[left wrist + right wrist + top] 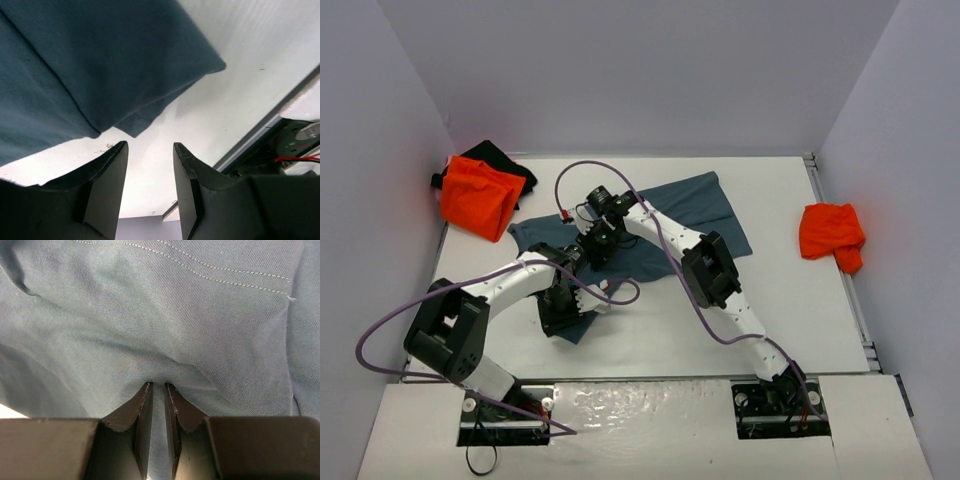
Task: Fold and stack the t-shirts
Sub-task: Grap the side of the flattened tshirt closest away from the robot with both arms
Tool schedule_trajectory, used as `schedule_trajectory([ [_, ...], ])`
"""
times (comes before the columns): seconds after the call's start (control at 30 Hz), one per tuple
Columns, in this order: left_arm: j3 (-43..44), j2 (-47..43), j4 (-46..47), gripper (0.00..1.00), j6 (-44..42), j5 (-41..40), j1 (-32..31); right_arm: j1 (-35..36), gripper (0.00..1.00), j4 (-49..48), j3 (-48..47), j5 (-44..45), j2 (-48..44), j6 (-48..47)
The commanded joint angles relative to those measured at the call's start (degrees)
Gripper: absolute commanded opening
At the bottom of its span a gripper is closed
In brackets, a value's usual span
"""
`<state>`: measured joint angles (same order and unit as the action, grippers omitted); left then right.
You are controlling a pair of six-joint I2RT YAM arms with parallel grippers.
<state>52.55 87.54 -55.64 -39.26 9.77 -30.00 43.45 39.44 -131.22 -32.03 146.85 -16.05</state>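
Right now the blue t-shirt [720, 215] lies across the middle of the counter [670, 335], rumpled under both arms, and the right end effector [158, 386] has its fingers pressed nearly together, pinching a raised fold of that blue cloth. The left end effector [150, 147] hangs at the shirt's near-left edge with its fingers spread and nothing between them, bare counter showing through the gap. One orange t-shirt [478, 200] sits bunched at the far left, touching the black t-shirt [500, 160] behind it, while the other orange t-shirt [832, 235] lies crumpled well apart near the right edge.
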Motion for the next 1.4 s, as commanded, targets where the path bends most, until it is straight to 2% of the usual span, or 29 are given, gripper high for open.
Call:
schedule_trajectory([
  [0.0, 0.2, 1.2, 3.29, 0.38, -2.46, -5.05, -0.06, -1.77, 0.13, 1.99, 1.5, 1.85, -0.78, -0.57],
  [0.43, -0.67, 7.02, 7.96, 0.35, -3.28, -6.25, -0.06, -2.49, 0.14, 1.95, 1.76, 1.18, -0.69, -0.33],
  [0.47, -0.61, 7.2, 8.08, 0.33, -3.28, -6.25, -0.06, -2.49, 0.14, 1.95, 1.76, 1.18, -0.69, -0.21],
  [0.57, -0.09, 7.67, 8.0, 0.2, -3.28, -5.9, -0.15, -2.49, 0.14, 1.95, 1.7, 1.59, -0.77, -0.29],
  [0.67, 1.29, 7.94, 5.52, 0.03, -3.1, -2.98, -0.24, -2.49, 0.14, 1.95, 1.35, 1.62, -0.63, -0.12],
  [0.87, 2.04, 4.23, 2.21, 0.0, -2.56, -0.32, -1.39, -2.4, 0.13, 1.89, 0.56, 2.23, 0.45, 0.58],
  [0.97, 3.68, 1.29, -1.42, 0.0, -1.1, 0.77, -4.19, -2.4, 0.13, 1.91, 0.1, 2.41, 0.97, 0.89],
  [1.17, 10.98, -2.49, -10.86, 0.0, 2.75, 5.36, -10.95, -2.21, 0.13, 1.95, -1.25, 2.33, 2.06, 1.55],
  [1.27, 19.96, -3.34, -18.1, 0.0, 4.36, 11.51, -14.07, -1.7, 0.13, 2.0, -1.71, 2.63, 2.83, 1.64],
  [1.37, 27.24, -1.44, -23.47, 0.0, 3.07, 16.25, -13.88, -1.37, 0.12, 2.04, -1.95, 2.88, 3.28, 1.71],
])
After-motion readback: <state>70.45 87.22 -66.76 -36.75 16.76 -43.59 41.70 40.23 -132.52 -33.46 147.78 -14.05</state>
